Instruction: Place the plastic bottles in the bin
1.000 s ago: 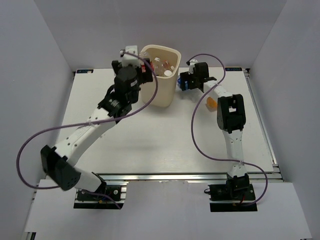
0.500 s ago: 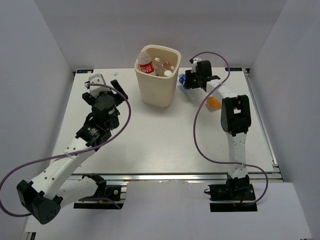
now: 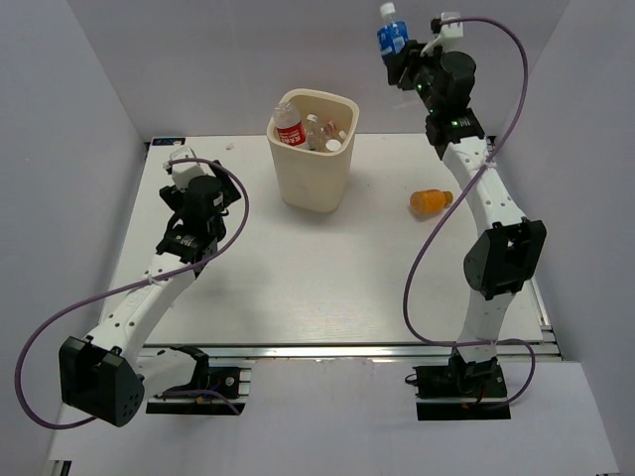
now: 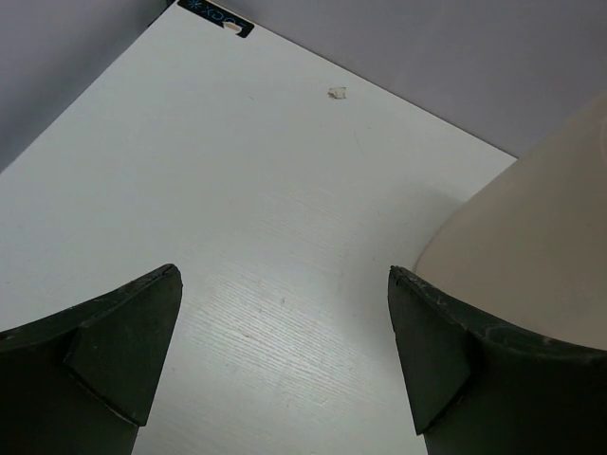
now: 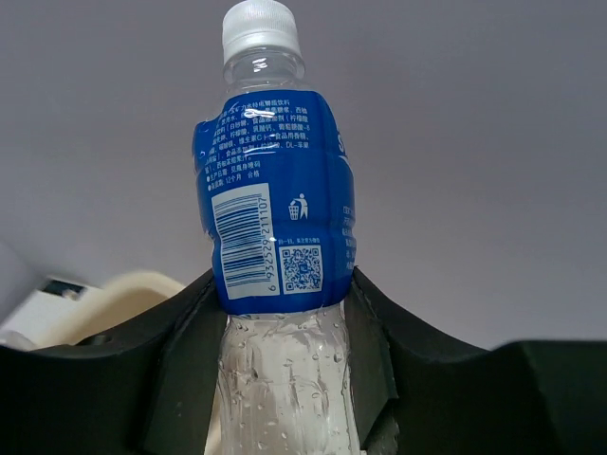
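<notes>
The cream bin [image 3: 316, 149] stands at the back middle of the table with several bottles inside, one red-labelled [image 3: 289, 129] at its left rim. High up to the right of the bin, my right gripper [image 3: 401, 58] is shut on a clear bottle with a blue label [image 3: 391, 34] and a white cap [image 5: 258, 26]; both fingers press its lower body [image 5: 285, 374]. An orange bottle [image 3: 432, 200] lies on the table to the right of the bin. My left gripper [image 3: 186, 169] is open and holds nothing, well above the table left of the bin [image 4: 531, 246].
A small white scrap [image 4: 337, 92] lies on the table near the back edge, and a black label [image 4: 216, 15] marks the back left corner. Grey walls enclose the table on three sides. Purple cables loop from both arms.
My right gripper shut on the blue-labelled bottle at the table and lifted it high above and right of the bin. The left arm pulled back from the bin's rim to the table's left.
</notes>
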